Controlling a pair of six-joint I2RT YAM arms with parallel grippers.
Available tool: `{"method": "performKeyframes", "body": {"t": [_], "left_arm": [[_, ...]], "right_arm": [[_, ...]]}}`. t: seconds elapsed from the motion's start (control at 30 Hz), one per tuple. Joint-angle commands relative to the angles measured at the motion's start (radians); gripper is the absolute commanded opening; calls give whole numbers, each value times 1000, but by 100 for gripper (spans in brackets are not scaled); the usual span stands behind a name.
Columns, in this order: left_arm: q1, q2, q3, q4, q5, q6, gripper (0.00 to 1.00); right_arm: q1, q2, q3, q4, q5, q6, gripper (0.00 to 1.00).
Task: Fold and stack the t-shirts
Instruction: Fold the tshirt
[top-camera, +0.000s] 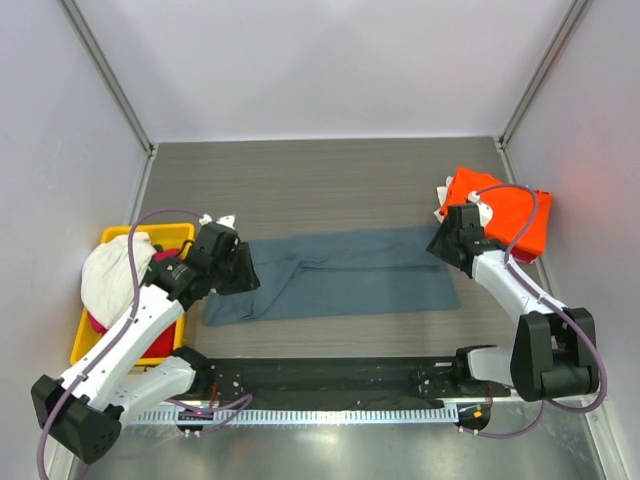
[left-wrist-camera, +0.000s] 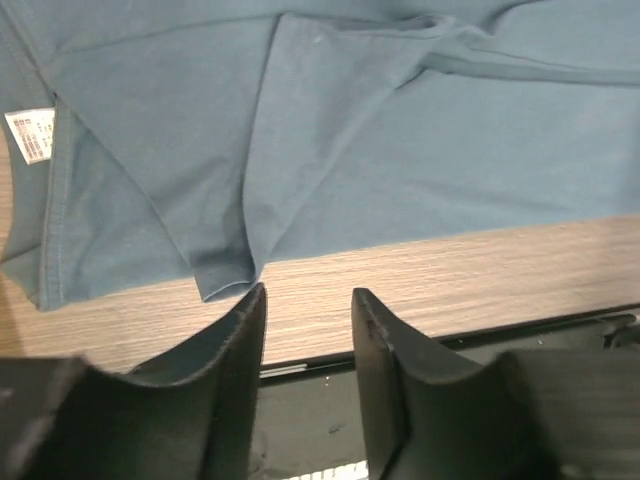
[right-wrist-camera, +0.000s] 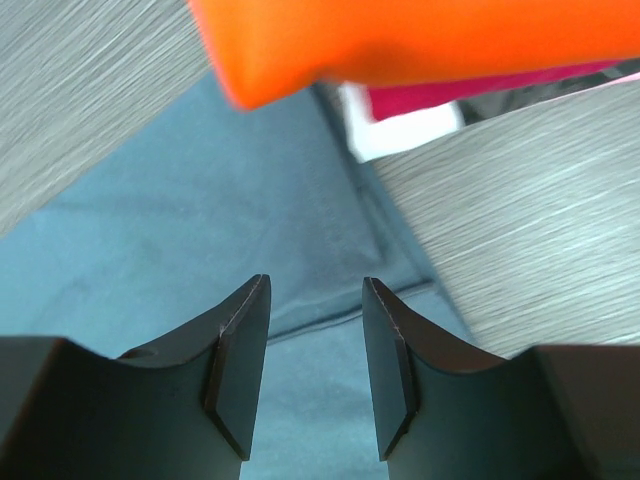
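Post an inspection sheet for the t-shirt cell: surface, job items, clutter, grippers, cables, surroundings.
Surface: wood-grain table, dark strip along its near edge.
Job's things: blue-grey t-shirt folded into a long band, flat mid-table; orange t-shirt tops the folded stack far right; white t-shirt and red t-shirt in the yellow bin at left.
Clutter: nothing seen.
Grippers: left gripper open, empty, at the blue-grey shirt's left end; right gripper open, empty, over its right end.
Cables: left cable loops beside the bin; right cable arcs over the orange shirt.
Surroundings: white walls on three sides.
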Motion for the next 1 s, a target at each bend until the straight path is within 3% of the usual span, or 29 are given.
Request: {"method": "performKeyframes", "body": {"t": [0.0,0.13,0.4,0.6,0.77,0.97], "left_arm": [[-4,-8,83,-20,42,26,43],[19,27,115,-32,-15,37,49],[225,184,141,30,28,37,52],[292,331,175,95,-19,-34,53],[312,484,236,103,-88,-94,53],[329,624,373,69,-147,-135,54]], "right_arm": [[39,-28,21,8,-27,7,48],[148,-2,68,3,-64,7,47],[454,108,157,107,-172,54,45],[640,241,284,201,-245,18,45],[686,398,429,259,-308,-7,48],[691,609,623,281,-416,-27,43]]}}
